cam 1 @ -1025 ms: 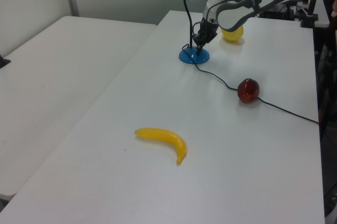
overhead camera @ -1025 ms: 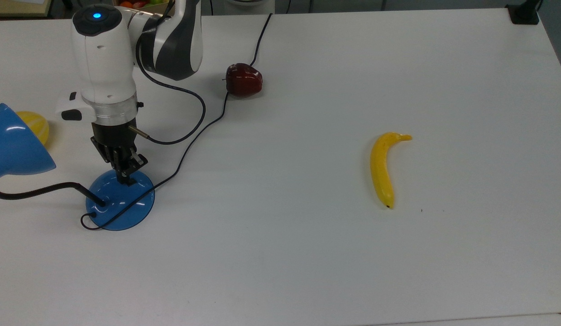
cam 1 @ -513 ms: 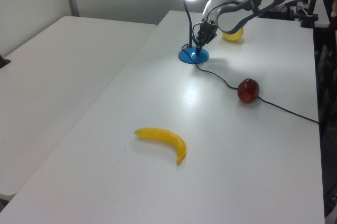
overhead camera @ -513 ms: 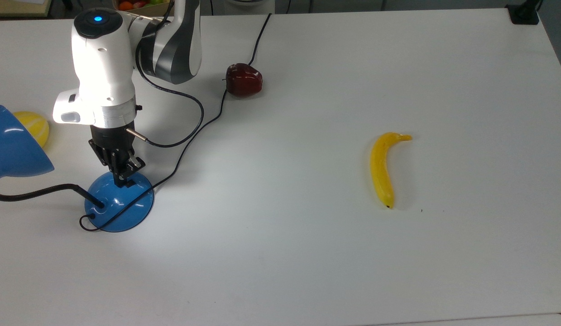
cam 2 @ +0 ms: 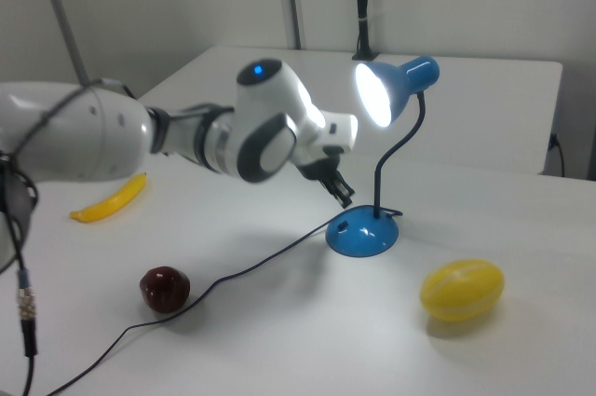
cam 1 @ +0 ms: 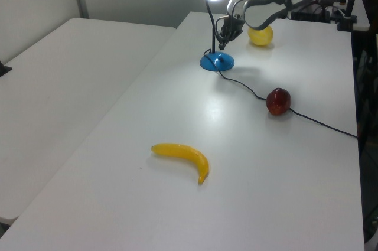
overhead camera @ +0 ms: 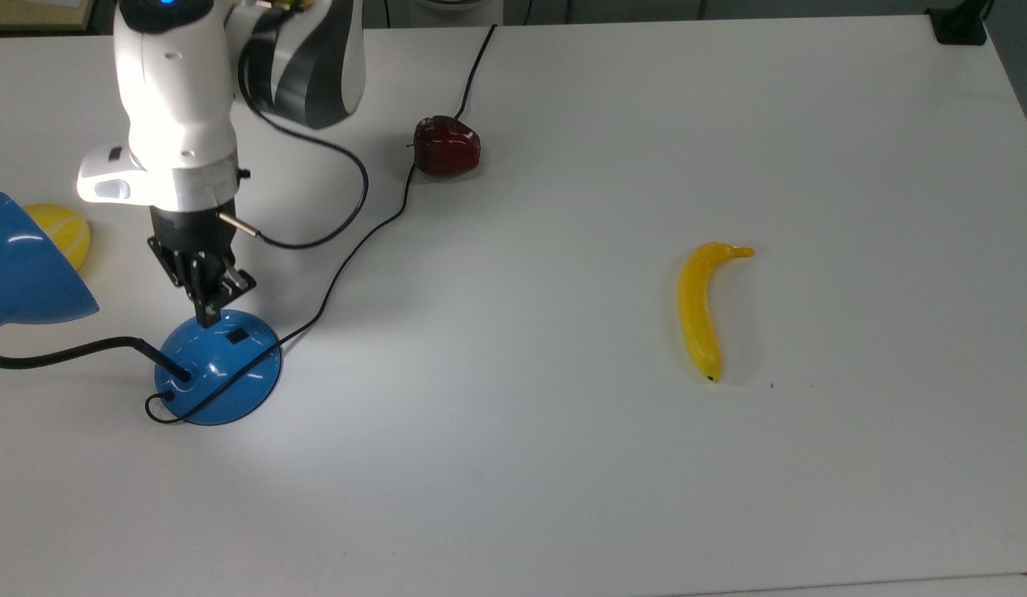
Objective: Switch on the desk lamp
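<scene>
Yellow banana (overhead camera: 702, 308) lies nearest in the left view, alone on the white table (overhead camera: 563, 464). Farther back, a dark red apple (cam 1: 278, 101) sits beside the lamp's black cord (overhead camera: 372, 232). Beyond it, at the top view's left, stands the desk lamp (cam 2: 364, 231), shade glowing. Its small black switch (overhead camera: 236, 337) is exposed on the blue dome base. The gripper (overhead camera: 208, 313) hangs just above the base, fingers pressed together, holding nothing. Farthest in the left view: a yellow lemon-like fruit (cam 2: 462, 289).
</scene>
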Controlling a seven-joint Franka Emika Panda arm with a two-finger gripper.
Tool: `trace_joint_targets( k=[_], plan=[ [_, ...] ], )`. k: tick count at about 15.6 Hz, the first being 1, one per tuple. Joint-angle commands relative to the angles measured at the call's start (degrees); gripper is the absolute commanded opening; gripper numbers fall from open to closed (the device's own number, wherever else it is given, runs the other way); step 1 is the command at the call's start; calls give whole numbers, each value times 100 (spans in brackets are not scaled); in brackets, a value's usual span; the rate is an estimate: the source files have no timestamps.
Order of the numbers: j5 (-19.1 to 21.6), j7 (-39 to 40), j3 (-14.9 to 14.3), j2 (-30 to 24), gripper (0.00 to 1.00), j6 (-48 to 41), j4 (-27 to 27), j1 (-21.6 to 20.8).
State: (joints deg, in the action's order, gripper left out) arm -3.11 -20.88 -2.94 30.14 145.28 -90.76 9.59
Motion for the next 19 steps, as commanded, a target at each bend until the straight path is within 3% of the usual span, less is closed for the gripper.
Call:
trace_joint_targets(
  k=[1,5,7,8,9,10,13,19],
  plan=[
    [-32,153,-102,-1253,3,-1245,-722,-369],
    [4,769,-110,-2089,11,-2615,-1084,-808],
    [73,980,-136,-2353,24,-3275,-1093,-1002],
    [170,1129,-198,-2494,35,-3592,-1093,-1098],
    [240,1357,-233,-2626,58,-3960,-1111,-1195],
    [267,1611,-251,-2766,96,-4338,-1119,-1274],
    [267,2254,-277,-3057,100,-5105,-1111,-1328],
    [241,2211,-409,-3198,100,-5203,-1014,-1328]
  ],
)
